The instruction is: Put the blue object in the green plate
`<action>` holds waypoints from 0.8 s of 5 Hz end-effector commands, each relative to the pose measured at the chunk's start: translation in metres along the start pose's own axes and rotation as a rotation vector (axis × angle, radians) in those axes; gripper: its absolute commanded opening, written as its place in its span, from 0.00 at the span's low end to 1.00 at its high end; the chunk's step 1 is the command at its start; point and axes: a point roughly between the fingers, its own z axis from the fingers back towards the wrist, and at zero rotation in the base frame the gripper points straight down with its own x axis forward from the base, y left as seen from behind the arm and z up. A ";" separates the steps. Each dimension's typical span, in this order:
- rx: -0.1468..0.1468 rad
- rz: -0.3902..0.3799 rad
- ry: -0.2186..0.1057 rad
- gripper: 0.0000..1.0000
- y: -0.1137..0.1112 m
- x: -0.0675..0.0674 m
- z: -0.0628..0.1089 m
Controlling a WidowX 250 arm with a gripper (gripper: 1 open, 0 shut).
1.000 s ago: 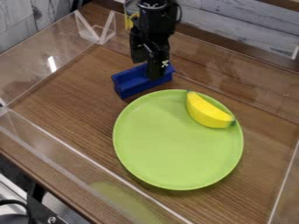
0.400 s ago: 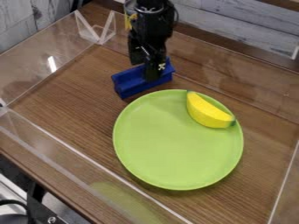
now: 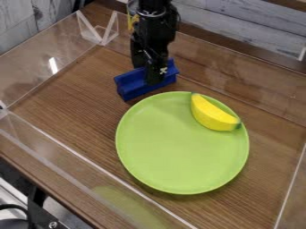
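I've got jaws down on blue object (image 3: 146, 78), grip state unclear; block's long axis runs diagonally, green plate (image 3: 167, 156) just beside.

Your single black arm reaches straight down from 12 o'clock, wrist vertical, the gripper (image 3: 148, 64) at its lowest point near the table. You cannot tell from this angle whether the jaws stand apart or together.
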 end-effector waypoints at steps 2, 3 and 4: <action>0.036 -0.001 -0.027 1.00 0.007 -0.002 0.009; 0.035 -0.002 -0.025 1.00 0.008 -0.001 0.004; 0.033 -0.001 -0.023 1.00 0.009 0.000 -0.001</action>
